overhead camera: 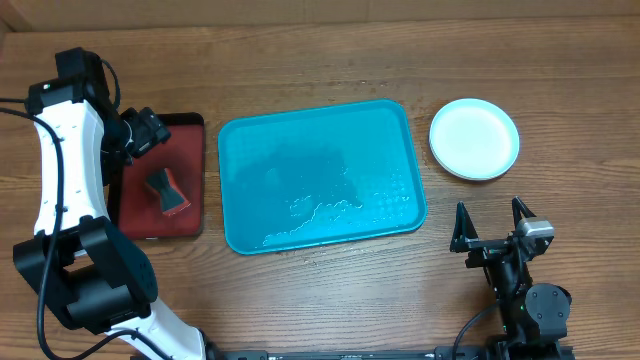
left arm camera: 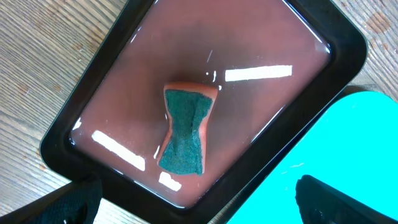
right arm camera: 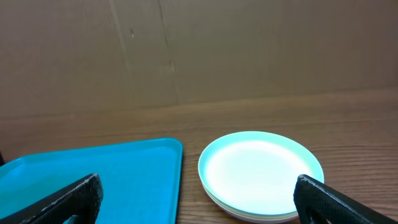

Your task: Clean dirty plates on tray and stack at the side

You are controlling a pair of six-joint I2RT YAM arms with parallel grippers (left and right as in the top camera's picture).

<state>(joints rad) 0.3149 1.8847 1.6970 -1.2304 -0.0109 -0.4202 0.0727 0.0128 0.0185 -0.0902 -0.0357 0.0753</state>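
The teal tray (overhead camera: 320,175) lies mid-table with only wet streaks on it. The plates (overhead camera: 474,138) sit stacked on the wood to its right, a pale blue one on top; the right wrist view shows the stack (right arm camera: 261,174) with a yellow-green edge lower down. My right gripper (overhead camera: 490,222) stands open just in front of the stack, with nothing between its fingers (right arm camera: 326,202). My left gripper (overhead camera: 148,130) hangs open over the dark red tray, above a green-topped sponge (left arm camera: 185,129), holding nothing.
The dark red, black-rimmed tray (overhead camera: 190,130) lies left of the teal tray, close to its edge (left arm camera: 348,143), with a film of liquid and the sponge (overhead camera: 168,192) in it. A cardboard wall (right arm camera: 199,50) stands behind the table.
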